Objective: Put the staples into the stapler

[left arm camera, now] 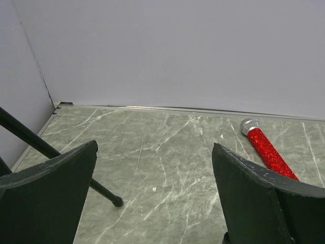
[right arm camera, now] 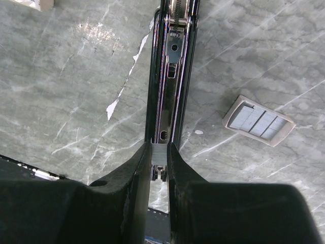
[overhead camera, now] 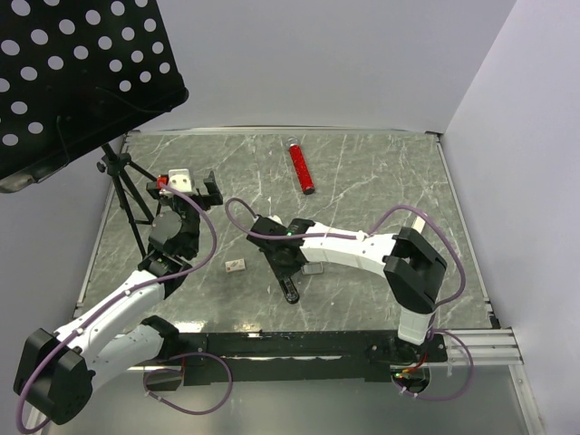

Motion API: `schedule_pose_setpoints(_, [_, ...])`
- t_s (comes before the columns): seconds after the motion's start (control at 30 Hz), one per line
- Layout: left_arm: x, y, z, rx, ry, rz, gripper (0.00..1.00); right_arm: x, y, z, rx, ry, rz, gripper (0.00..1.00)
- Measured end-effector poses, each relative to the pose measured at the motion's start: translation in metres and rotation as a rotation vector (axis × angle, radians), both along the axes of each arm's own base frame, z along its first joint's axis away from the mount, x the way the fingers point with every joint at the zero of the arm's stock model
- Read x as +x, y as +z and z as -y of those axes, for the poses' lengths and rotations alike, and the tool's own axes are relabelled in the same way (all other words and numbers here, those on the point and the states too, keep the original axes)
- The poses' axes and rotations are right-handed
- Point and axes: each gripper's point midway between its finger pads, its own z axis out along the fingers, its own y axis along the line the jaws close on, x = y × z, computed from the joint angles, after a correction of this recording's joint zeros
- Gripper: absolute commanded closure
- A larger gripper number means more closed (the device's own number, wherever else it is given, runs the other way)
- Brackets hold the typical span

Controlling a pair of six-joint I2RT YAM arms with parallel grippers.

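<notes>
The stapler [right arm camera: 172, 76] lies opened on the table, its long metal channel facing up, seen from directly above in the right wrist view. My right gripper [right arm camera: 159, 157] is shut on the staples [right arm camera: 159, 151], a short silver strip pinched between the fingertips just over the near end of that channel. Whether the strip touches the channel is not clear. In the top view the right gripper [overhead camera: 281, 256] hangs over the stapler [overhead camera: 290, 290] at the table's middle. My left gripper [left arm camera: 155, 147] is open and empty, raised at the back left [overhead camera: 195, 186].
A grey staple box tray [right arm camera: 259, 120] lies right of the stapler. A small beige box piece [overhead camera: 235, 265] sits to its left. A red glitter tube [overhead camera: 301, 169] lies toward the back. A tripod [overhead camera: 122, 190] and a black perforated panel [overhead camera: 72, 72] stand at the far left.
</notes>
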Motion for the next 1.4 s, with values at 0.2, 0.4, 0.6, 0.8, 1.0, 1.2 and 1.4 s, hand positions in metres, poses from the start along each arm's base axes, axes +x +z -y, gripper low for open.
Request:
schedule_pose_setpoints(0.2, [0.0, 0.0, 0.0, -0.001, 0.0, 0.0, 0.01, -0.001, -0.007, 0.002, -0.017, -0.003, -0.011, 0.92])
schedule_pose_setpoints(0.4, [0.0, 0.0, 0.0, -0.001, 0.0, 0.001, 0.01, -0.001, -0.012, 0.004, -0.027, -0.009, -0.018, 0.92])
schedule_pose_setpoints(0.6, [0.0, 0.0, 0.0, -0.001, 0.0, 0.001, 0.01, -0.001, -0.013, 0.004, -0.024, -0.01, -0.021, 0.92])
schedule_pose_setpoints(0.8, [0.0, 0.0, 0.0, -0.001, 0.0, 0.001, 0.01, 0.0, -0.013, 0.004, -0.024, -0.01, -0.02, 0.92])
schedule_pose_setpoints(1.0, [0.0, 0.0, 0.0, -0.001, 0.0, 0.001, 0.01, 0.0, -0.013, 0.004, -0.022, -0.01, -0.019, 0.93])
schedule_pose_setpoints(1.2, [0.0, 0.0, 0.0, -0.001, 0.0, 0.001, 0.01, 0.002, -0.013, 0.003, -0.012, -0.015, -0.015, 0.93])
schedule_pose_setpoints(1.4, [0.0, 0.0, 0.0, -0.001, 0.0, 0.001, 0.0, 0.004, -0.014, 0.003, -0.004, -0.024, -0.017, 0.93])
